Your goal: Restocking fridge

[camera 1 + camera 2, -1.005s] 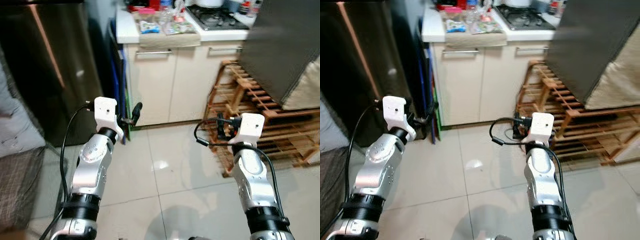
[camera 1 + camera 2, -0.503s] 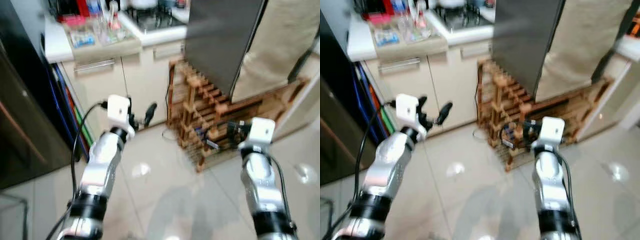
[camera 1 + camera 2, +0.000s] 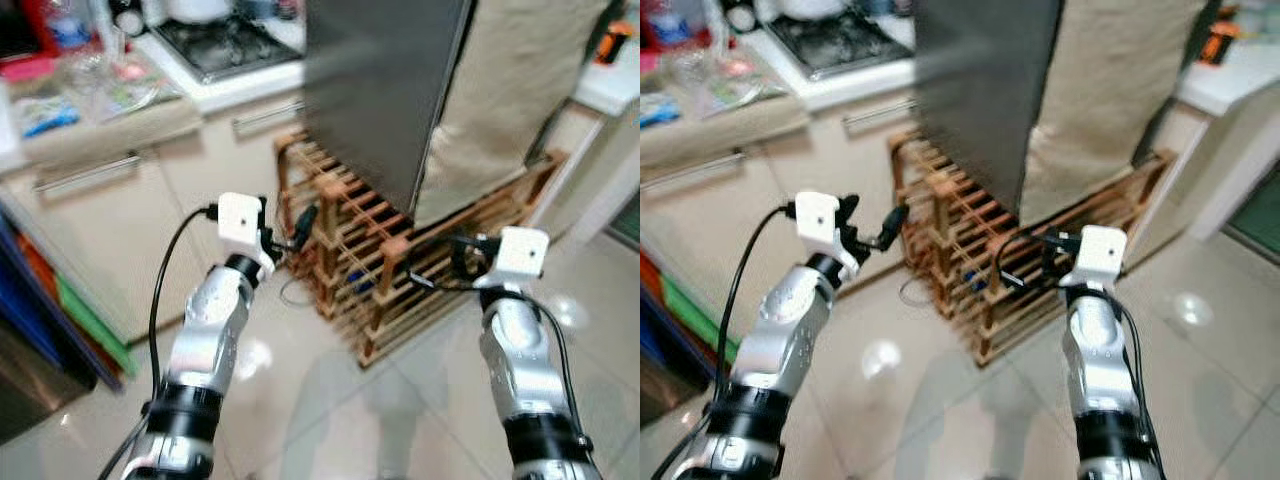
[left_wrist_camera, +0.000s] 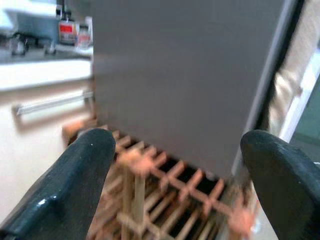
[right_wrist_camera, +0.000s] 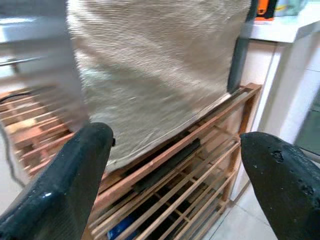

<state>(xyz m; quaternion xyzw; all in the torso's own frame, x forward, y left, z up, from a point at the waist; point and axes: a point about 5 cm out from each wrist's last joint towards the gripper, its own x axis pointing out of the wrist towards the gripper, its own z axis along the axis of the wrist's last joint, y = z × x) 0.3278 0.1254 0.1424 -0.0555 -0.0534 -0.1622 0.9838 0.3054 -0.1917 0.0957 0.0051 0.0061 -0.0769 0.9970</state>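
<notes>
Now both grippers, left gripper & right gripper, open, prob. empty, facing fridge.

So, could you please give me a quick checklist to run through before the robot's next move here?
1. Left gripper empty, fingers apart: ok.
2. Right gripper empty, fingers apart: ok.
3. Items to restock in hand: not ok, neither gripper carries anything.
4. Grey fridge standing on the wooden rack ahead, with a beige cloth down its side: ok.
5. Fridge door open: cannot tell.
6. Head views sharp enough to aim: not ok, blurred.
</notes>
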